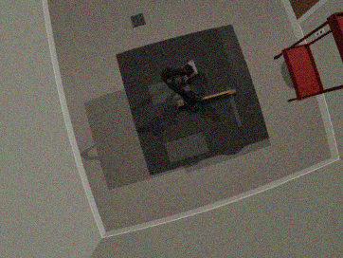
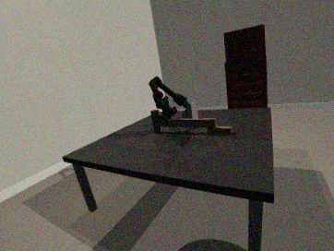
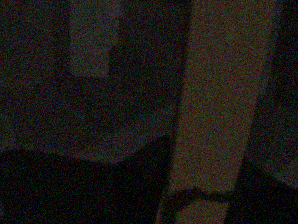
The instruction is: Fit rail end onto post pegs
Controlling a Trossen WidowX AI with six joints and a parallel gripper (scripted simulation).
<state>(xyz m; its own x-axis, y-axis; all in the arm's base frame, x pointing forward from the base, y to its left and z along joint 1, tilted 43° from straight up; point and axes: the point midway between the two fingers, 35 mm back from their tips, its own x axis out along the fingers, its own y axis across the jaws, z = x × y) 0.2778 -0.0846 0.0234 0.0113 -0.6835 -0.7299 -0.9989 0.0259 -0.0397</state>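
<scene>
The long wooden rail (image 1: 218, 95) (image 2: 194, 123) (image 3: 220, 100) looks about level above the table in the exterior view. Its far end is at the low footboard block (image 2: 224, 129). The short wooden post (image 1: 180, 102) (image 2: 156, 122) stands at the rail's near end. My gripper (image 1: 193, 101) (image 2: 168, 118) (image 3: 200, 196) is shut on the rail close to this near end, with its dark fingers on either side in the wrist view. The arm and gripper hide the joint. The pegs and holes are not visible, and I cannot tell whether rail and post touch.
The arm's base and a pale panel (image 1: 191, 66) (image 2: 194, 110) are behind the rail on the dark table (image 1: 156, 161) (image 2: 138, 157). A lighter grey rectangle (image 1: 187, 147) shows on the table top. A red chair (image 1: 303, 71) stands beyond the table.
</scene>
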